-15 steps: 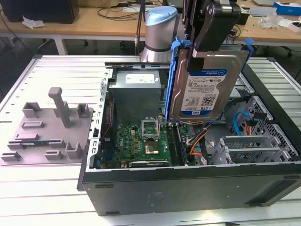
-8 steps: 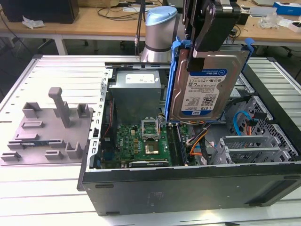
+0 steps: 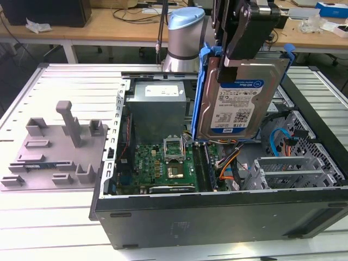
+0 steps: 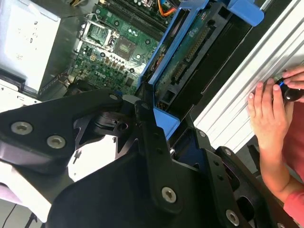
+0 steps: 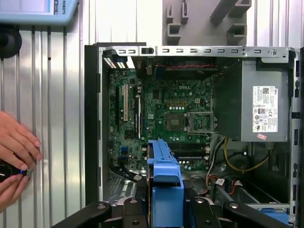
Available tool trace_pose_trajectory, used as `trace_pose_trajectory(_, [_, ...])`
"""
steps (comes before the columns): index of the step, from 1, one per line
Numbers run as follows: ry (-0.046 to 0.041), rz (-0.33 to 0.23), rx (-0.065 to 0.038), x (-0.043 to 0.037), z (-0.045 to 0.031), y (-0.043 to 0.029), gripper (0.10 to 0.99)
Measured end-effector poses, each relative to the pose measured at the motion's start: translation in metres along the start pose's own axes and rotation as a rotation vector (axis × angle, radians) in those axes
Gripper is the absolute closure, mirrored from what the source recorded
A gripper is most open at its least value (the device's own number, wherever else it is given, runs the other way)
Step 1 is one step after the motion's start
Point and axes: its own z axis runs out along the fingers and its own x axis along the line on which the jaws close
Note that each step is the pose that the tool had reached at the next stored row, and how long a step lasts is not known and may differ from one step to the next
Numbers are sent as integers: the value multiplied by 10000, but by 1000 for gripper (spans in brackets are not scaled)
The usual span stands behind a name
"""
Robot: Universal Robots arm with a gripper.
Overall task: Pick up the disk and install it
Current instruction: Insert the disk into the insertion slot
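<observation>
gripper (image 3: 235, 61) clamps disk (image 3: 239, 106) upright; first wrist view adds a hand (image 5: 16, 145).

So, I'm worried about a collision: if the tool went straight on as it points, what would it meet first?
Likely the motherboard, by its memory slots, with the held disk touching first; depth is unclear.

Exterior view: stand (image 3: 54, 147) lies at 9 o'clock of computer case (image 3: 217, 217); inside, power supply (image 3: 157, 109) sits at 12 o'clock of motherboard (image 3: 155, 163), drive cage (image 3: 293, 168) at 3 o'clock; disk (image 3: 239, 103) hangs above.
</observation>
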Motion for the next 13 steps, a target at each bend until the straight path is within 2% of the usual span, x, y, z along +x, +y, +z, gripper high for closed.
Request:
trace_pose_trajectory(1, [1,1,2,14,0,-36,722])
trace_pose_trajectory(4, [0,-1,1,143,4,-262,722])
trace_pose_trajectory(6, [-17,0,1,185,6,-284,722])
trace_pose_trajectory(10, [-160,1,1,242,12,-295,722])
trace_pose_trajectory(13, [-185,1,2,253,16,-295,722])
